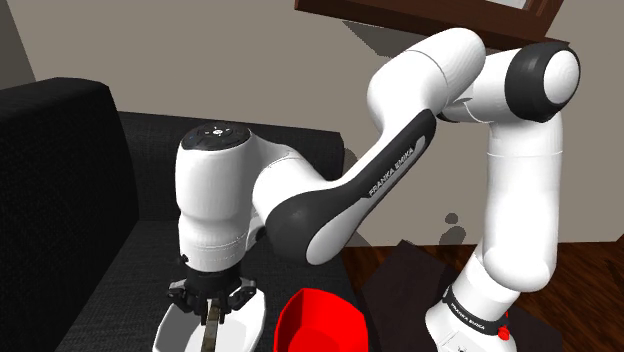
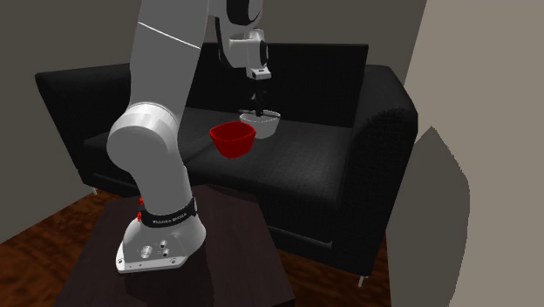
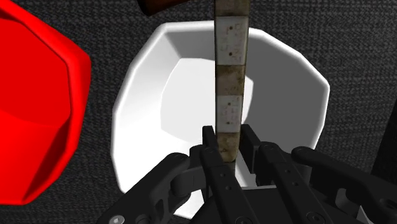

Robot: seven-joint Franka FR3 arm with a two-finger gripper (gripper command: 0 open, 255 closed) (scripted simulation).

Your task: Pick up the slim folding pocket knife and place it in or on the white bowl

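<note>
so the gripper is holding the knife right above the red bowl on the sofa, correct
Not quite: the gripper holds the knife above the white bowl, not the red bowl, which sits beside it on the sofa. The wrist view shows this.

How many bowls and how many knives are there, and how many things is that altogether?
Bowls: 2 (white bowl, red bowl)
Knives: 1 (pocket knife, clasped by the gripper)
Total: 3

A home living room: a black sofa [image 2: 331, 166] on wooden floor [image 2: 35, 235].
</note>
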